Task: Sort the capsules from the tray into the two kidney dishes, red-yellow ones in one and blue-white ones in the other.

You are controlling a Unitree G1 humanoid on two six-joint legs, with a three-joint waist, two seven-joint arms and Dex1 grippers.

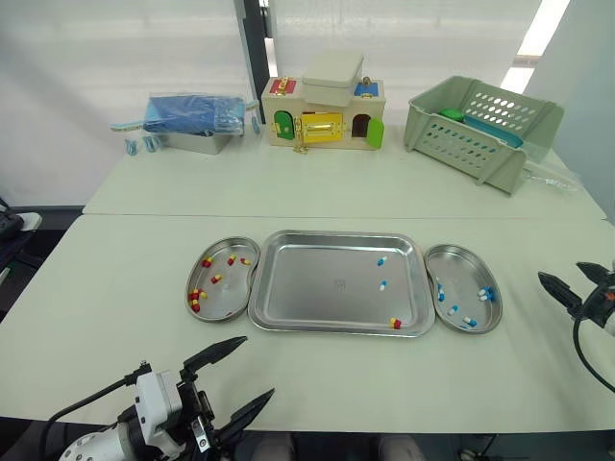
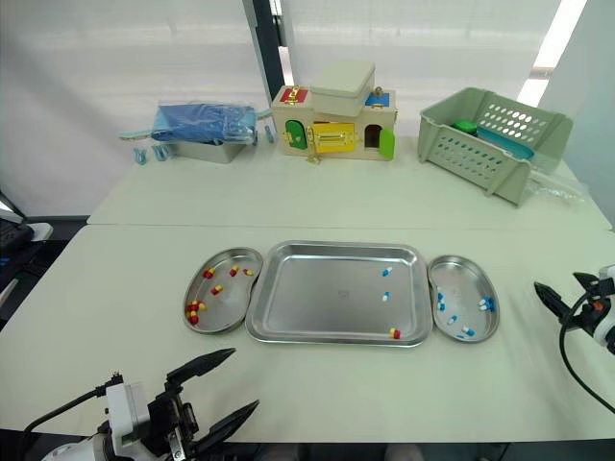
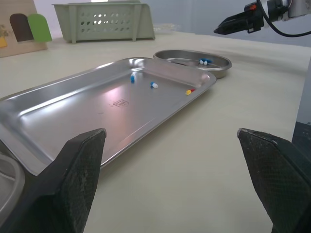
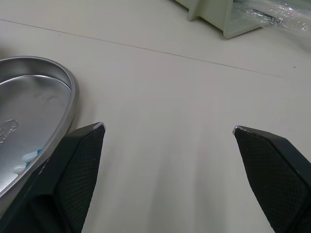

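Capsules left in the tray number three, all toward its 3 o'clock side: two blue-white, and a red-yellow one near the 4 o'clock corner; the left dish, just beside the tray at 9 o'clock, holds red-yellow ones; the right dish, at 3 o'clock, holds blue-white ones; the left tool hovers over the surface at the tray's 7 o'clock, fingers apart, empty; the right tool, beyond the right dish at 3 o'clock, is likewise spread and empty.
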